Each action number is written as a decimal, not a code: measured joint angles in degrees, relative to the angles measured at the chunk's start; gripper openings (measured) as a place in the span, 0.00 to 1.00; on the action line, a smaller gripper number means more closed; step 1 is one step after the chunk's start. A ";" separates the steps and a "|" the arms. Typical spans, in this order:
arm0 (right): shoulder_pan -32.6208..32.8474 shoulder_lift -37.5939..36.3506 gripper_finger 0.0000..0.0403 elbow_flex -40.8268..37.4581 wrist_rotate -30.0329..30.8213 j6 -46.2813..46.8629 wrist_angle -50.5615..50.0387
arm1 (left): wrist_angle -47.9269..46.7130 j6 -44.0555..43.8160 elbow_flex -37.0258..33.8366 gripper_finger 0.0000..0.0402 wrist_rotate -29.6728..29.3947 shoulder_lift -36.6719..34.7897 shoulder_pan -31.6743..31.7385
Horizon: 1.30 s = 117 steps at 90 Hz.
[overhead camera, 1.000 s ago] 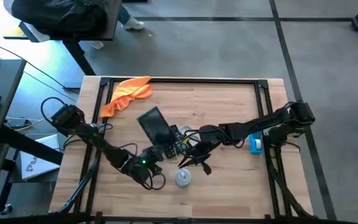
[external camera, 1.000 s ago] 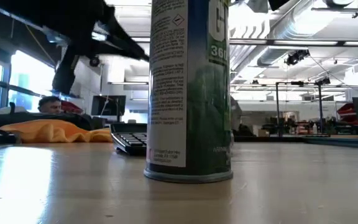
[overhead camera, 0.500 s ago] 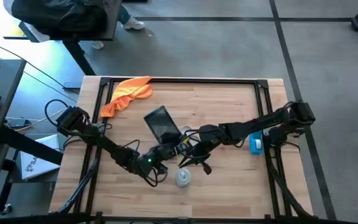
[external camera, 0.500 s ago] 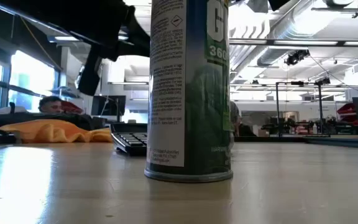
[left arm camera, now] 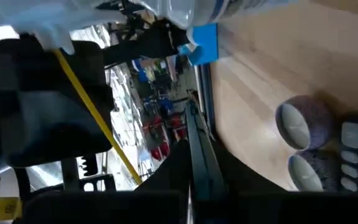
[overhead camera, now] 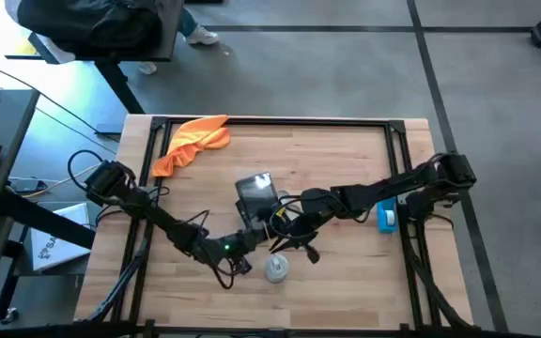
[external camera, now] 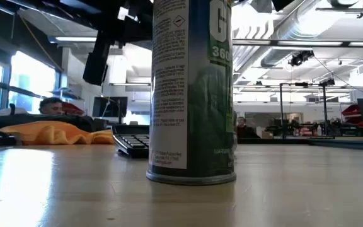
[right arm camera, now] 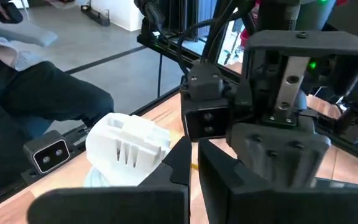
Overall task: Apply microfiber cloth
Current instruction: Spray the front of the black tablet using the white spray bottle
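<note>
The microfiber cloth (overhead camera: 192, 142), soft crumpled orange fabric, lies untouched at the table's (overhead camera: 346, 160) eleven o'clock corner, so wiping has not begun. The left gripper (overhead camera: 252, 228) holds the flat black tablet-like device tilted near centre; the right gripper (overhead camera: 285, 244) hovers by the spray can (overhead camera: 276, 268), whether parted I cannot tell.
</note>
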 joint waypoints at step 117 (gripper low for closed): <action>-0.06 0.17 0.00 -0.17 3.48 0.02 1.39 | -6.49 -13.58 0.02 0.02 -22.43 0.04 -0.80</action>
